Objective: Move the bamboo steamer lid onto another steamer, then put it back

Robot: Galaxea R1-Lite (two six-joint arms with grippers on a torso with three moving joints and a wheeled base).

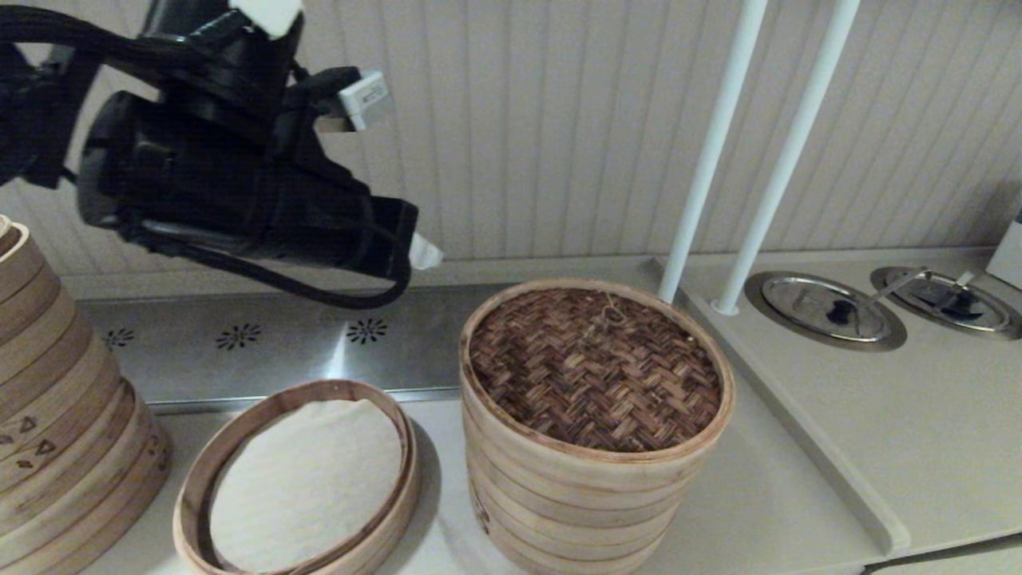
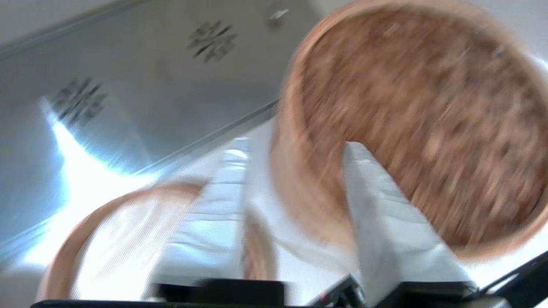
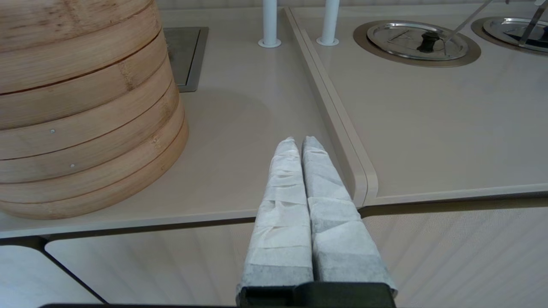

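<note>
Left claw (image 2: 295, 145), fingers apart, hovers between lidded stack (image 1: 575, 479) and low tray (image 1: 383, 511).

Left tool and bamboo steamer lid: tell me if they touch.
Apart. The head view shows the left tool raised clear of the bamboo steamer lid, with wall and counter between them.
</note>
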